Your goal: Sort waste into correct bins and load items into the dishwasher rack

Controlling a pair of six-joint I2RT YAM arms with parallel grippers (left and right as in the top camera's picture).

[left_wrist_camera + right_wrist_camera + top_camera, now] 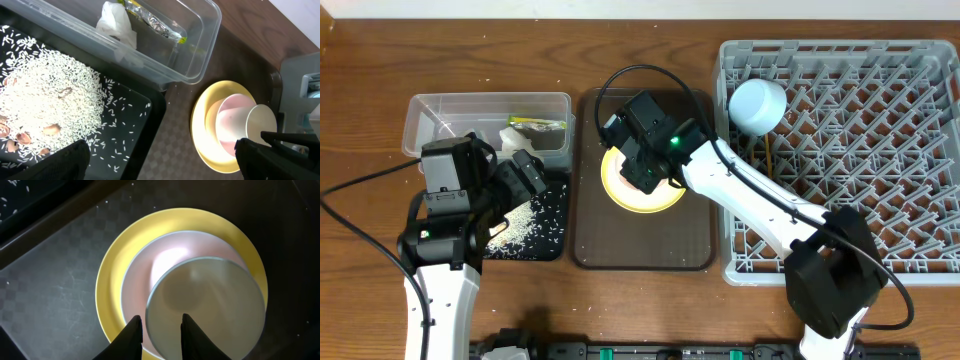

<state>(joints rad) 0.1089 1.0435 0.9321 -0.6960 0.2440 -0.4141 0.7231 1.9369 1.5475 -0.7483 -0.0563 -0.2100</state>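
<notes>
My right hand (160, 322) is part open around the rim of the small white cup (205, 305), not yet closed on it. One finger (131, 335) sits outside the near wall and the other reaches over the lip, so the hand straddles the rim with a small gap still between the fingers. The cup is on the yellow plate (111, 280), which lies on the dark brown serving tray (55, 290). From the left wrist view the cup looks tipped rather than square on its base. I judge the step in hand to be carrying this cup to the dishwasher rack (840, 47). A rim pinch on a smooth wall lets the cup swing or slip, so once I've closed on it I want to rise straight up and slowly, without twisting my wrist, until the base is well clear and the plate won't be dragged along. Then I'd travel to my right and choose a free run of pegs near the light blue bowl (758, 104), but not touching it. There I'd turn the cup mouth down and let it settle between the pegs before I let go. My left hand (162, 152) hangs wide open and empty over the edge of the black tray (142, 135), above the loose rice (50, 100). It is beside the clear tub (200, 55) that holds the tissue (117, 22) and the wrapper (155, 22). That is close to the plate, so I'd lift away from that side.
</notes>
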